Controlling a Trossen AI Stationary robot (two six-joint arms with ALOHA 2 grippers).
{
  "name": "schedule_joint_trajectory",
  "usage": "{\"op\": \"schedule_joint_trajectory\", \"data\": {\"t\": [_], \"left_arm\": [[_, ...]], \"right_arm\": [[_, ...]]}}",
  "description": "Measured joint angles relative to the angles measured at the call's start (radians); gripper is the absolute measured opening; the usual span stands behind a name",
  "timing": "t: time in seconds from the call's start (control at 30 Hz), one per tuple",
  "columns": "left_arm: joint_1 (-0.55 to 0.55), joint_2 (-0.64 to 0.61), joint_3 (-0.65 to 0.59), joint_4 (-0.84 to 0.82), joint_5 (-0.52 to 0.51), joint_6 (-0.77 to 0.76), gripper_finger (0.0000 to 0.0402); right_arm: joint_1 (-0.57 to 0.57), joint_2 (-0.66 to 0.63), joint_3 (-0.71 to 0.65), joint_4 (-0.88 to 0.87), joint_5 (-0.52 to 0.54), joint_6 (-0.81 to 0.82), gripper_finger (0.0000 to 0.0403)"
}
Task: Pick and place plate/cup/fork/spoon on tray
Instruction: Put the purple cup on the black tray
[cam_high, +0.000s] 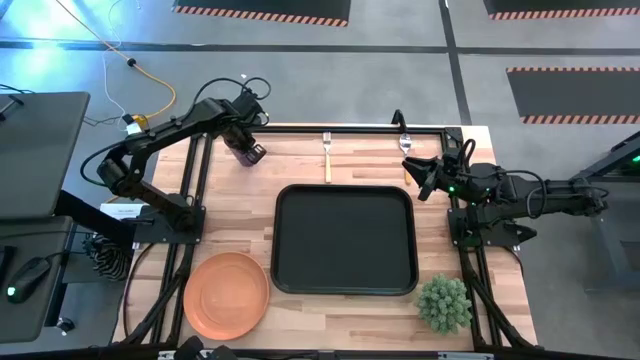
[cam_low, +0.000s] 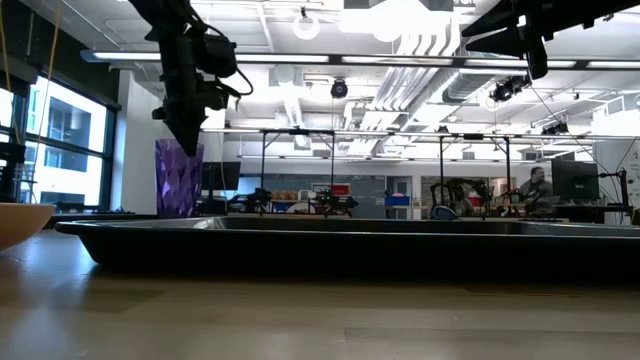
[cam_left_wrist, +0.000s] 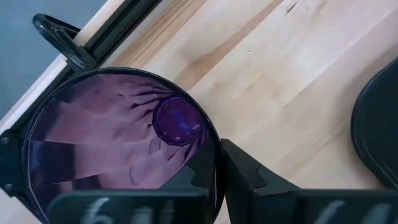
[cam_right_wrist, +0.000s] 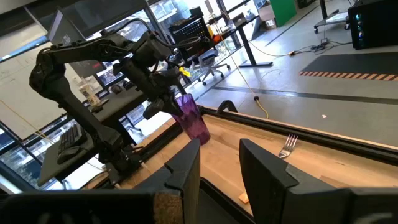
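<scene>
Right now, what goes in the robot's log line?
left gripper: shut on translucent purple plastic cup | right gripper: waiting | black rectangular tray: bare

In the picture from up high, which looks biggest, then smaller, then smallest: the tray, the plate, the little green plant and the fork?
1. tray
2. plate
3. green plant
4. fork: about as long as the plant is wide, but far thinner, so it looks smallest.

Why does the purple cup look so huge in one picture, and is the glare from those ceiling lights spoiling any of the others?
In the left wrist view the cup looks huge because that camera peers straight down into it from close by; the left gripper is shut on its rim. In the low view bright ceiling lights wash out the top and leave the tray a dark silhouette. The high view is evenly lit but for a patch of glare on the floor.
</scene>
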Motion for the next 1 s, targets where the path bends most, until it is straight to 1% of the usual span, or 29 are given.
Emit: {"op": "schedule_joint_trajectory", "data": {"t": [0.3, 0.4, 0.53, 0.7, 0.87, 1.0], "left_arm": [[-0.046, -0.027, 0.000, -0.022, -0.004, 0.009, 0.0005], [-0.069, -0.041, 0.023, -0.056, -0.014, 0.009, 0.0005], [-0.107, -0.053, 0.090, -0.105, -0.018, 0.009, 0.0005], [-0.178, -0.054, 0.214, -0.162, -0.017, 0.009, 0.0005], [-0.263, -0.054, 0.324, -0.185, -0.018, 0.009, 0.0005], [-0.337, -0.054, 0.385, -0.190, -0.017, 0.009, 0.0005]], "right_arm": [[0.000, 0.000, 0.000, 0.000, 0.000, 0.000, 0.0103], [0.000, 0.000, 0.000, 0.000, 0.000, -0.005, 0.0103], [0.000, 0.000, 0.000, 0.000, 0.000, -0.006, 0.0103], [0.000, 0.000, 0.000, 0.000, 0.000, -0.007, 0.0103], [0.000, 0.000, 0.000, 0.000, 0.000, -0.007, 0.0103], [0.000, 0.000, 0.000, 0.000, 0.000, -0.007, 0.0103]]}}
